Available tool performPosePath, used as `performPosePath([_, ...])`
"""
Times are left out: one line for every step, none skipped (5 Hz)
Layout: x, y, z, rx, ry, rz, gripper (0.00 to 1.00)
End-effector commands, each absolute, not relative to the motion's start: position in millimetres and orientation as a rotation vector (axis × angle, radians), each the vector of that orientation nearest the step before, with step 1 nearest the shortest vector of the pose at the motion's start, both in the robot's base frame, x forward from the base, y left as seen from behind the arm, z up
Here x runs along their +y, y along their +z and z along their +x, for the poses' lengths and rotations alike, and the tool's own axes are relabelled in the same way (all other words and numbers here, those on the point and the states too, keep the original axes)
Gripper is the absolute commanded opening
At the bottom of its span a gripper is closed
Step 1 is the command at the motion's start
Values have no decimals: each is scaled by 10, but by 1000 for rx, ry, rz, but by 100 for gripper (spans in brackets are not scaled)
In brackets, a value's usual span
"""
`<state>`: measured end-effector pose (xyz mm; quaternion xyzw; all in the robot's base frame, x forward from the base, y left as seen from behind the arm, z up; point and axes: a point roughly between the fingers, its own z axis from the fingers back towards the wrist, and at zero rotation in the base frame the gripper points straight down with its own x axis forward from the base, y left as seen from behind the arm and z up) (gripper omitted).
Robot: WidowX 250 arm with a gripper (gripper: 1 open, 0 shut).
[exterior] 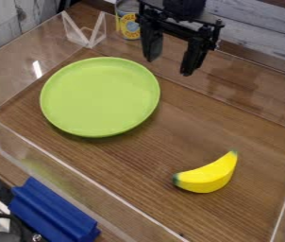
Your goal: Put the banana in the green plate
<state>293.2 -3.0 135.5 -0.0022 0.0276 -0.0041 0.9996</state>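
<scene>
Banana (207, 175): found lying on the counter (233, 104) toward the lower right, well apart from the green plate (100, 95).
Banana axis: the long axis is seen to run diagonally, from lower left up to upper right; the green tip is pointed to the upper right, and the curved back is turned toward the lower right.
Banana material: a matte yellow surface is shown, with a short, stubby, curved form.
Green plate: a round, lime-green dish with a shallow raised rim, laid flat at left of centre; nothing is held in it.
Counter: a smooth brown wood-grain surface, enclosed by clear walls.
End effector (172, 56): black, pointed downward at the top centre, just beyond the plate's far right edge; its jaws are spread wide and nothing is gripped.
Blue object (51, 217): ribbed, seen at the lower left outside the clear wall.
</scene>
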Motion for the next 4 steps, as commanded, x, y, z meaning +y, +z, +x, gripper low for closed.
performPosePath([-156,1310,2828,57,-114,-11,100])
performPosePath([-358,1275,2662,46,-281,-20,100])
performPosePath([-545,1210,2554,29,-440,-21,100])
performPosePath([-692,1154,2481,6,-571,-15,100])
